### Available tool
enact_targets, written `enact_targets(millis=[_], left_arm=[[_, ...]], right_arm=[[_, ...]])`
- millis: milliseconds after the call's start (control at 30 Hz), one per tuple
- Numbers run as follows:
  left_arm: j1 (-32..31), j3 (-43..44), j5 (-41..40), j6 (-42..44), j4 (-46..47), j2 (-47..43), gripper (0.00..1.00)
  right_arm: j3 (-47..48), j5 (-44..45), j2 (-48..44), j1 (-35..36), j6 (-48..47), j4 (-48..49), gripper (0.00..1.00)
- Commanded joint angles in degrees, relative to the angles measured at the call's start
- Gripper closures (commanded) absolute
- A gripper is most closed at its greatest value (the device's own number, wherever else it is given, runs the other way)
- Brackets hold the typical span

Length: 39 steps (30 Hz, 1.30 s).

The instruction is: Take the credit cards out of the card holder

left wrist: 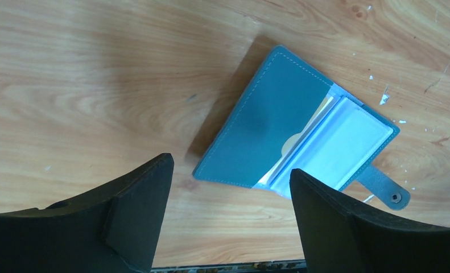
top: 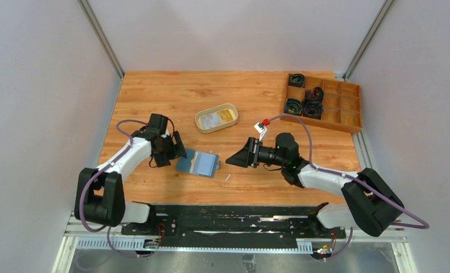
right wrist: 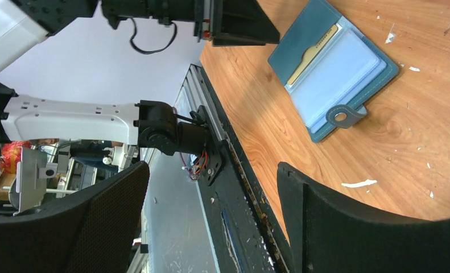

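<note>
Fingers of the left gripper (top: 174,153) are spread, with nothing held, just beside the card holder (top: 198,163), which is laid open on the table (top: 171,96). One of the credit cards (right wrist: 312,55) is tucked inside. The right gripper (top: 238,158) is parted and empty, near the holder's other side.

I am watching the left arm (top: 128,156) reaching forward and inward from its base, shoulder link folded upright, white forearm angling toward the middle. The left pincer (top: 168,154) is pointing downward, jaws standing wide apart, and nothing is sitting between its fingers (left wrist: 137,210). The right arm (top: 325,179) is stretching low toward the centre, wrist lying roughly level. The right pincer (top: 238,154) is facing across toward the left one, jaws likewise spread wide, gripping nothing. I am noting a clear gap between the two pincers; neither is touching the other.
</note>
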Motion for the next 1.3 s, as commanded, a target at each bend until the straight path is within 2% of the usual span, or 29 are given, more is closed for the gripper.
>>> enact_targets(millis=[0,200,367,533,700,767,900,1033,1200,1267], left_arm=[[0.97,-1.33,7.75,1.24,9.04,3.69,0.16],[3.3,-5.41,13.96,1.1,18.94,6.54,0.16],[4.31,-11.12,17.93,-1.17,27.86,8.91,0.14],[4.31,-16.59,25.17,-3.62,38.51,10.39,0.15],[4.31,-20.22,27.62,-2.23,40.8,9.57,0.28],[4.31,-21.6,28.1,-2.05,41.93,9.38,0.37],[4.31,-23.72,31.3,-2.79,47.13,11.53,0.47],[4.31,-25.66,34.89,-3.92,52.63,14.34,0.51],[4.31,-26.7,36.75,-2.44,53.32,14.27,0.52],[4.31,-26.83,37.38,-2.15,53.32,14.01,0.57]], right_arm=[[-1.18,-1.72,-2.29,0.78,-1.37,-0.77,0.14],[-2.11,-3.39,-5.83,0.78,-2.46,-3.82,0.13],[-1.31,-3.75,-8.68,0.68,-5.44,-10.17,0.13],[-0.13,-3.45,-8.21,0.67,-6.82,-12.91,0.13],[0.64,-3.04,-5.63,0.64,-6.35,-11.83,0.13],[1.01,-2.68,-4.86,0.68,-6.29,-11.6,0.13],[1.76,-1.65,-3.74,0.65,-6.14,-12.04,0.14],[2.44,-0.14,-3.53,0.63,-6.83,-13.83,0.14],[3.04,1.36,-2.9,0.65,-7.3,-15.06,0.14],[3.44,1.7,-2.45,0.73,-7.35,-15.26,0.14]])
